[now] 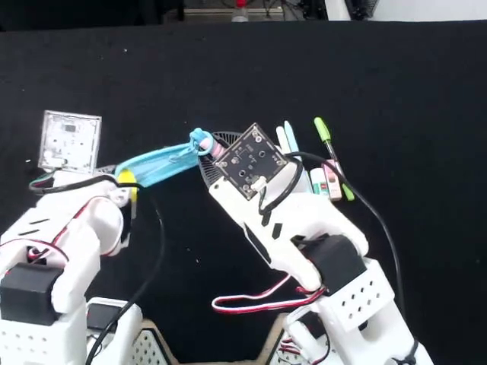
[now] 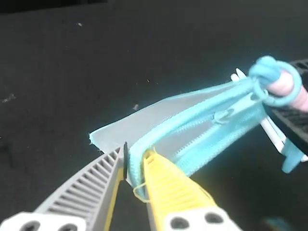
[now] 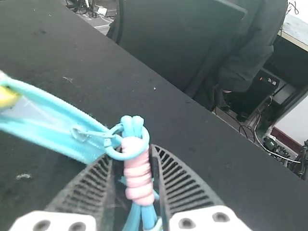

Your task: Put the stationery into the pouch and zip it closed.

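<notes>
- Pinching one end of the turquoise pouch (image 1: pixel 156 166) in the left gripper (image 2: pixel 130 163), with the grey and yellow fingers (image 2: pixel 166 185) pressed together on its edge beside the zip.
- Clamping the pink-wrapped pull cord (image 3: pixel 137 168) in the right gripper (image 3: pixel 131 151), at the pouch end farthest from the left gripper.
- Holding the pouch stretched in a line between the two grippers, with the zip slider (image 3: pixel 79 132) just ahead of the right fingertips.
- Sitting right beside a fan of pens (image 1: pixel 327 141) and a small white item (image 1: pixel 323 182), all outside the pouch on the black table (image 1: pixel 380 76); any print there too small for reading.
- Facing wide bare cloth ahead of both grippers, running up to the table's far edge.
</notes>
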### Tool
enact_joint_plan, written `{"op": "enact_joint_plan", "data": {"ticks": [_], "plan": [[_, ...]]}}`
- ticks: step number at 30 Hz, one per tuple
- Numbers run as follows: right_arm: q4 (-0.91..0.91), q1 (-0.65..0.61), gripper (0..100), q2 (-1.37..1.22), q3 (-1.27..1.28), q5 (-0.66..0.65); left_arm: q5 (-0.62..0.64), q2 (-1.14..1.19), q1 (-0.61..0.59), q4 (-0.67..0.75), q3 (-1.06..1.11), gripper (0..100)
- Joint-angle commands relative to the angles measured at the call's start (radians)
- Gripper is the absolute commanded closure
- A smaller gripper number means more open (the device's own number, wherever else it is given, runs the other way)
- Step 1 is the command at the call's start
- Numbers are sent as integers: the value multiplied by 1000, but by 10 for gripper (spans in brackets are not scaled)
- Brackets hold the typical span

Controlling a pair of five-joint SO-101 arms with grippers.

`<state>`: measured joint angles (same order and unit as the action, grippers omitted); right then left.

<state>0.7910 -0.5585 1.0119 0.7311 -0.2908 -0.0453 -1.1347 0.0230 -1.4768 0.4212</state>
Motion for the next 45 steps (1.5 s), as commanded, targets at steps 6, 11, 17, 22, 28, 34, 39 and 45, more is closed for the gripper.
{"op": "enact_joint_plan", "data": {"ticks": [6,11,17,22,28,34,39,45], "plan": [[-20,20,988,7,-19,11,-9,-2,-219,69,-10,955],[-51,21,988,7,-19,11,-5,0,-229,68,-18,953],[-52,23,988,7,-19,11,-5,2,-229,60,-38,952],[-44,35,988,7,-39,11,-5,110,-229,-37,-194,952],[-43,98,988,5,-41,11,-5,345,-231,-163,-409,955],[-15,92,988,2,-44,11,-3,439,-226,-210,-496,952],[-11,61,988,4,-41,11,-3,480,-225,-209,-501,867],[-11,58,988,-1,-39,11,-3,496,-225,-178,-492,855]]}}
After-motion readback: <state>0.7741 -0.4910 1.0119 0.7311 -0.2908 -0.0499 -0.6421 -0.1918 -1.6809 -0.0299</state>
